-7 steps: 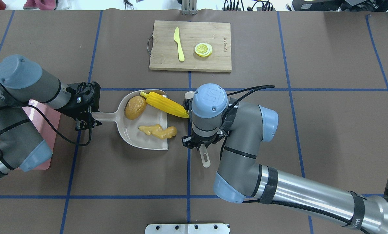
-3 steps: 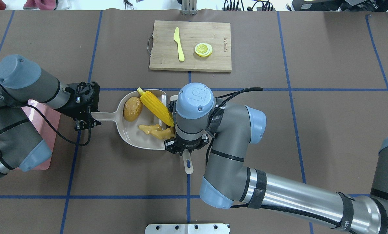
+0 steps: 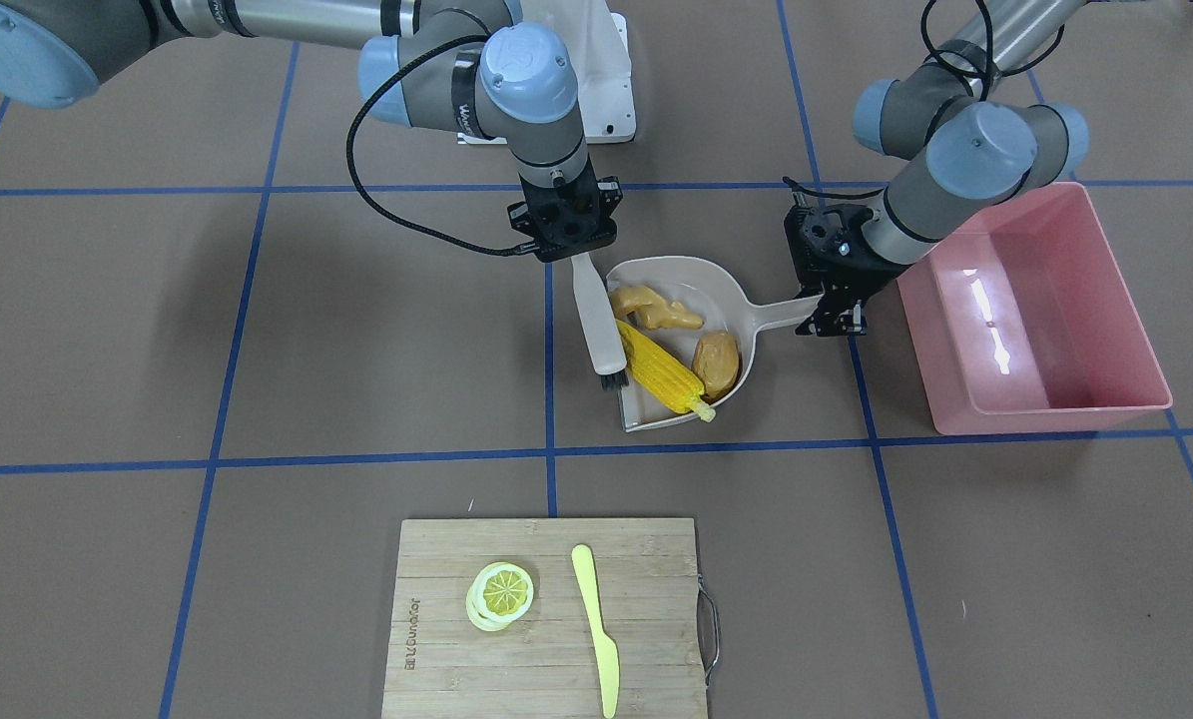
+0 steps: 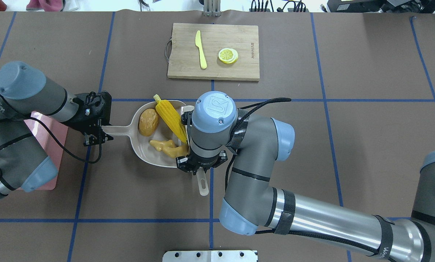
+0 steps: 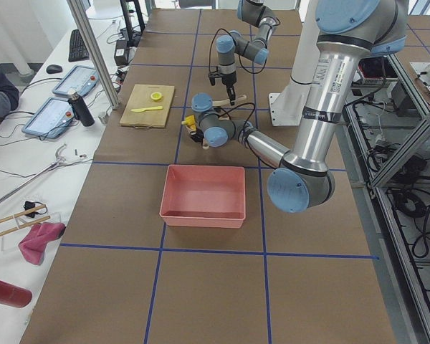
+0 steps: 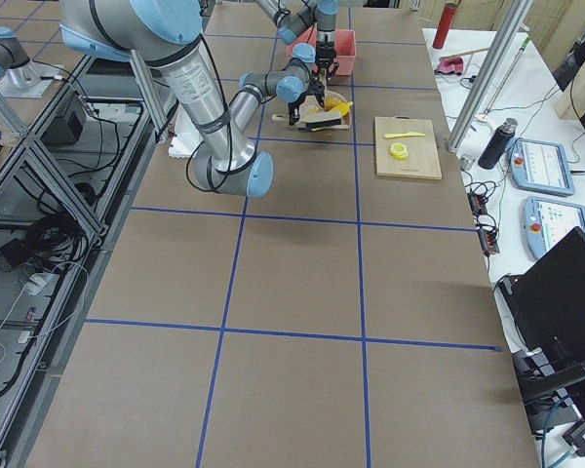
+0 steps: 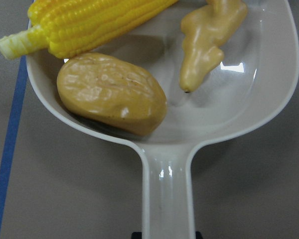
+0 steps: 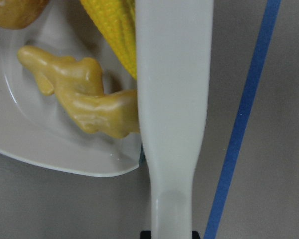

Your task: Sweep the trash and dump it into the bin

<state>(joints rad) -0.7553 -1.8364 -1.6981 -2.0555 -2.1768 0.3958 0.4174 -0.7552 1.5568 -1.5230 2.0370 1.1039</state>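
Observation:
A yellow corn cob (image 4: 170,116), a brown potato (image 4: 148,122) and a tan ginger root (image 4: 166,147) all lie in a beige dustpan (image 4: 144,145). My left gripper (image 4: 97,133) is shut on the dustpan's handle (image 7: 167,199). My right gripper (image 4: 201,165) is shut on a white brush (image 3: 596,320). The brush presses against the corn (image 3: 661,374) and the ginger (image 8: 84,94) at the pan's open edge. The pink bin (image 3: 1035,419) stands just behind my left arm and is empty. In the overhead view the bin (image 4: 59,143) is mostly hidden by that arm.
A wooden cutting board (image 4: 213,51) lies at the far middle of the table, carrying a pale yellow knife (image 4: 201,49) and lemon slices (image 4: 227,55). Blue tape lines cross the brown table cover.
My right arm has moved left with the brush. It has pushed the corn and ginger further into the dustpan, and the corn has turned steeper. The left arm and dustpan have stayed put.

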